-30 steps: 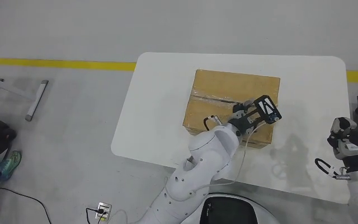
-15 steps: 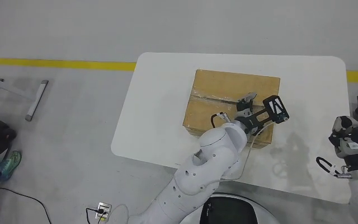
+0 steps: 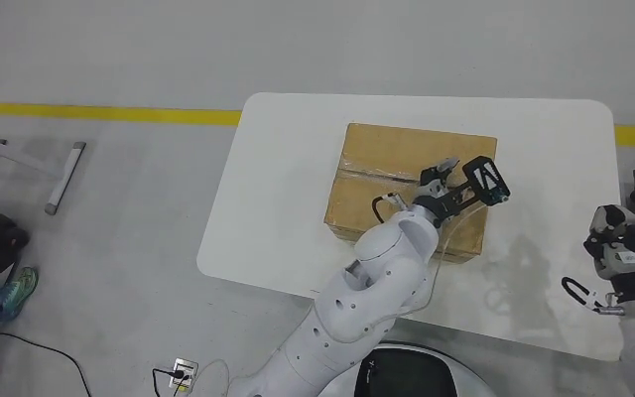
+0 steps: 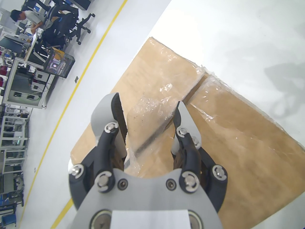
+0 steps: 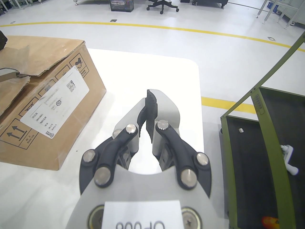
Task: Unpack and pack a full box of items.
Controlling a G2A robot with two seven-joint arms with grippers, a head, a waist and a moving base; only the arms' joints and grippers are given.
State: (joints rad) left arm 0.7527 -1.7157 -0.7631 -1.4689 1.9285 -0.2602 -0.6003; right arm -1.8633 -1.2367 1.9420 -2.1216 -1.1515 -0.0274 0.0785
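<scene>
Box: a brown cardboard box (image 3: pixel 397 169) stands on the white tabletop (image 3: pixel 288 198), toward its far middle, with a white label (image 5: pixel 54 101) on one side wall.
Box top: both flaps lie down and meet at a seam covered with crinkled clear tape (image 4: pixel 152 110); whatever is inside is hidden.
Left pincer (image 4: pixel 147 103): spread wide and poised over the seam near the box's right end. A loose, lifted strip of the tape rises in the gap between the fingers (image 4: pixel 114 110), close against one of them. Whether it touches cannot be told, and nothing is clamped.
Right pincer (image 5: pixel 149 101): pads pressed together with nothing between them, held above the tabletop's right end, well apart from the box.
Green bin (image 5: pixel 271 158): stands just beside the tabletop's right edge, lined in black, with a small white part (image 5: pixel 288 158) lying inside.
</scene>
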